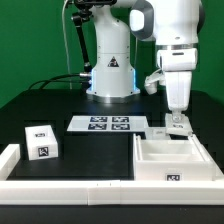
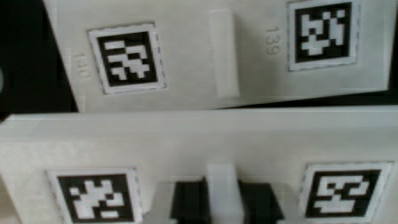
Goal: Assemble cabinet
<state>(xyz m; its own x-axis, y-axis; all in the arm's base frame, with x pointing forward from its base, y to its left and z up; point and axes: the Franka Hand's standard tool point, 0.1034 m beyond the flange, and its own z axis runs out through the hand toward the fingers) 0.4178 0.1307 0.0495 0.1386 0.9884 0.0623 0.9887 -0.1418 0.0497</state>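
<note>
The cabinet shell [image 1: 150, 152], a large open white box with a tag on its front, lies at the exterior view's right. My gripper [image 1: 177, 119] hangs straight down at the shell's far edge. In the wrist view my gripper [image 2: 217, 197] has its two dark fingers [image 2: 185, 203] tight on either side of a thin raised rib on a white two-tag panel [image 2: 160, 150]. A second white face [image 2: 196, 55] with two tags and its own rib lies just beyond it. A small white tagged block [image 1: 42, 140] sits at the exterior view's left.
The marker board [image 1: 108, 124] lies flat in front of the robot base [image 1: 110, 75]. A low white border rail [image 1: 70, 186] runs along the table's front edge and up its left side. Black cables trail behind the base.
</note>
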